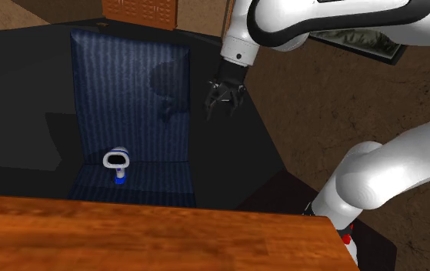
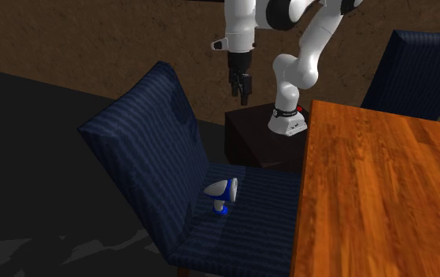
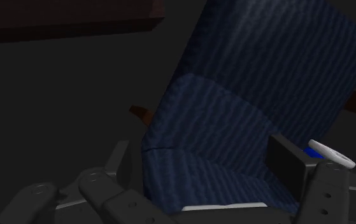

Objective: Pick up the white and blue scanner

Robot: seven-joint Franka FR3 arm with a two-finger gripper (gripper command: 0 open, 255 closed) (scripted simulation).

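Scanner (image 1: 117,162) (image 2: 222,191) (image 3: 331,153): white body, blue base. It sits on the seat of a blue striped chair (image 1: 128,77) (image 2: 147,134) (image 3: 265,70), close to the backrest and toward the shoulder view's left side of the seat. Wooden table (image 1: 128,231) (image 2: 367,197) edge lies just beside the seat front. Gripper (image 1: 224,108) (image 2: 243,96) (image 3: 205,159) hangs in the air beside the backrest's upper right corner in the shoulder view, well apart from the scanner. Fingers (image 3: 290,165) spread, nothing between them.
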